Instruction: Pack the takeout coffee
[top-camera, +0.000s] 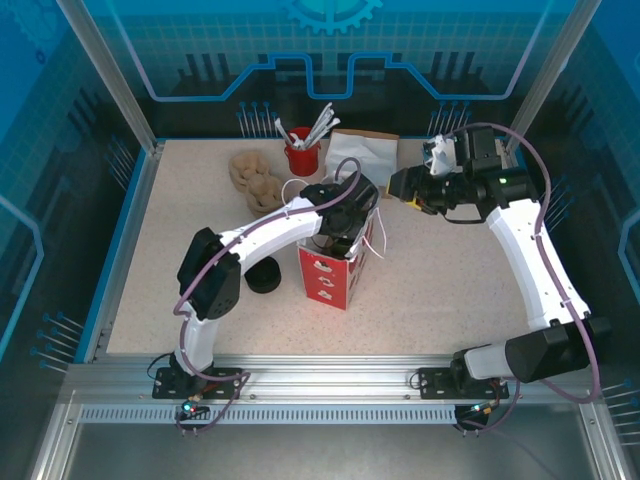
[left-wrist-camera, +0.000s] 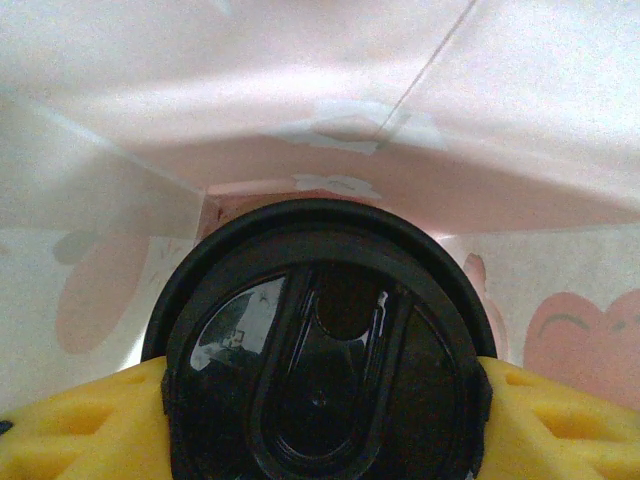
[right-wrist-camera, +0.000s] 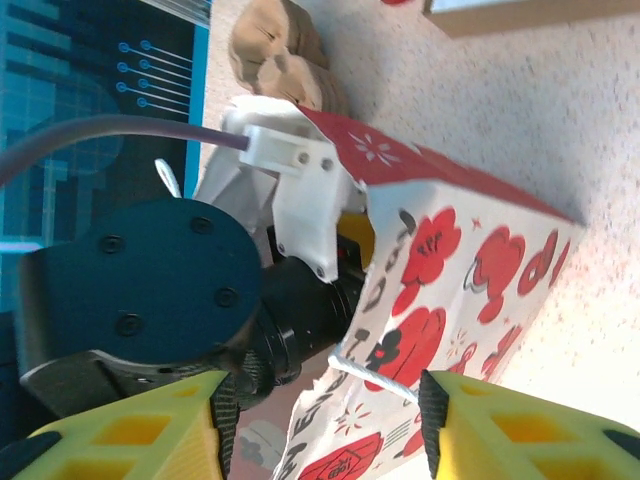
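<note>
The step in hand, as I judge it, is seating the takeout coffee (left-wrist-camera: 320, 340) on the floor of the red-and-white paper bag (top-camera: 330, 275), which stands upright near the middle of the table (top-camera: 450, 300). To do it well I want the cup level and coming straight down, clear of the paper walls that surround its black lid in the left wrist view. I should let go only once it rests on the bottom, which I cannot see from here, and then lift out vertically so the bag does not tip or drag. The left gripper (left-wrist-camera: 320, 420) is down inside the bag mouth, its yellow pads (left-wrist-camera: 70, 430) clamped against both sides of the cup just under the lid. The right gripper (right-wrist-camera: 328, 430) hovers at the bag's open rim with its jaws well apart. The rim and a white string handle (right-wrist-camera: 375, 378) lie between them, and I cannot tell whether either finger touches the paper.
</note>
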